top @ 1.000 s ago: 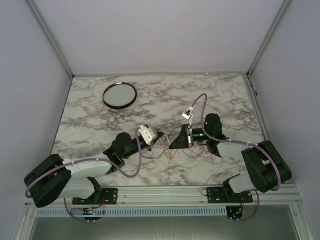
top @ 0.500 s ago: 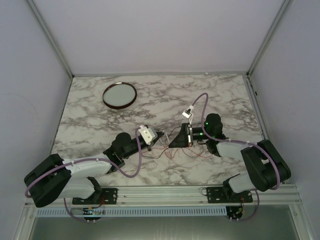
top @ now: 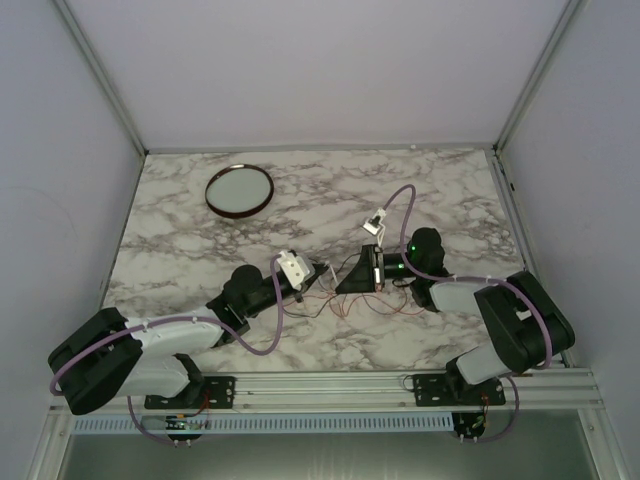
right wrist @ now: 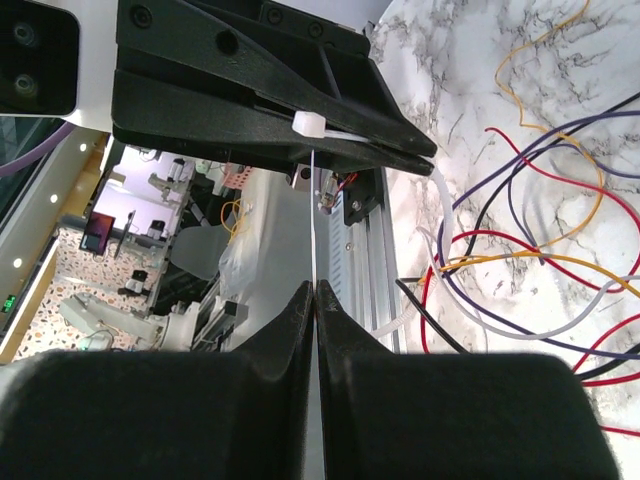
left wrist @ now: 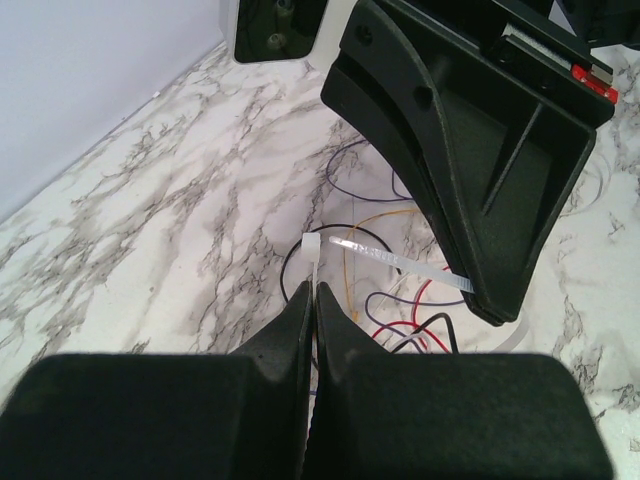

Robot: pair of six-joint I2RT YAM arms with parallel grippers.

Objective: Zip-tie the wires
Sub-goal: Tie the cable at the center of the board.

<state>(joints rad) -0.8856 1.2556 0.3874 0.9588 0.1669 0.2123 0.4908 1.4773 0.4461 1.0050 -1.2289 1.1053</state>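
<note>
Right arm (top: 470, 295) edged slightly left. Left claw (left wrist: 311, 292): clamped on zip tie (left wrist: 311, 246) below head. Right claw (right wrist: 314, 288): pinching its strap. Wires (right wrist: 470, 262): loose on bench (left wrist: 150, 220), unbundled; cinching remains.

The black left gripper (left wrist: 312, 292) and black right gripper (right wrist: 314, 290) meet tip to tip. A white plastic zip tie (left wrist: 390, 258), pinched by both, bridges the narrow gap above the loose thin coloured wires (right wrist: 470, 262). Bare white-grey marble table (top: 450, 190) stretches beyond them, and a round dark-rimmed dish (top: 240, 190) stands well apart.
</note>
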